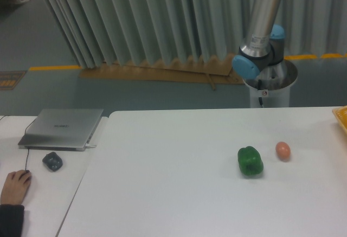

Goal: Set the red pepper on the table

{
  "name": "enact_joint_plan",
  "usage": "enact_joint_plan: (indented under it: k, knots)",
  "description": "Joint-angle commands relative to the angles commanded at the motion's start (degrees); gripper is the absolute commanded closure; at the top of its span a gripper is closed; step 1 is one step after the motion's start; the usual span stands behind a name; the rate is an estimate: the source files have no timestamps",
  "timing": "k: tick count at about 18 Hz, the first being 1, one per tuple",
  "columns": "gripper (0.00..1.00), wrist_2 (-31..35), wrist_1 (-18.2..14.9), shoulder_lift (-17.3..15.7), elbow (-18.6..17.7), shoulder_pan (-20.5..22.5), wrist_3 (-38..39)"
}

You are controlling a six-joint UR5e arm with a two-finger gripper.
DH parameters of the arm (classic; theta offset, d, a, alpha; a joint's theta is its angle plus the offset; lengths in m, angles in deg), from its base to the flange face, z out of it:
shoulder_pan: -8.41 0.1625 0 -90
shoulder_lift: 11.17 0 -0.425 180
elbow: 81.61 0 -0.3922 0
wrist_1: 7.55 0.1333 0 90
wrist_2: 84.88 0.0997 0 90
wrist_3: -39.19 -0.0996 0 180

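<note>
white table [162,183] holds no red pepper in view; gripper unseen too, though peppers usually grip slick, light.

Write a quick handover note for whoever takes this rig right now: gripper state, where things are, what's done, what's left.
Gripper: out of frame; only the arm's lower segment shows, behind the table.
Red pepper: not visible anywhere in view.
On the table: green pepper and, to its right and apart from it, an egg. A yellow object pokes in at the right edge.
Done: nothing visible.
Left: the red pepper has not yet been placed on the table.
</note>
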Motion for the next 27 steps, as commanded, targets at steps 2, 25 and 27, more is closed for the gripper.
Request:
enact_joint_plan:
  k: [2, 25, 27]
  knots:
    - [0.00, 0.09, 2.73, 0.35, -0.80, 0.00, 0.09]
    - [0.66, 0.35, 5.64, 3.34, 1.48, -0.26, 0.26]
    - [0.66, 0.35, 4.07, 2.73, 2.19, -0.26, 0.26]
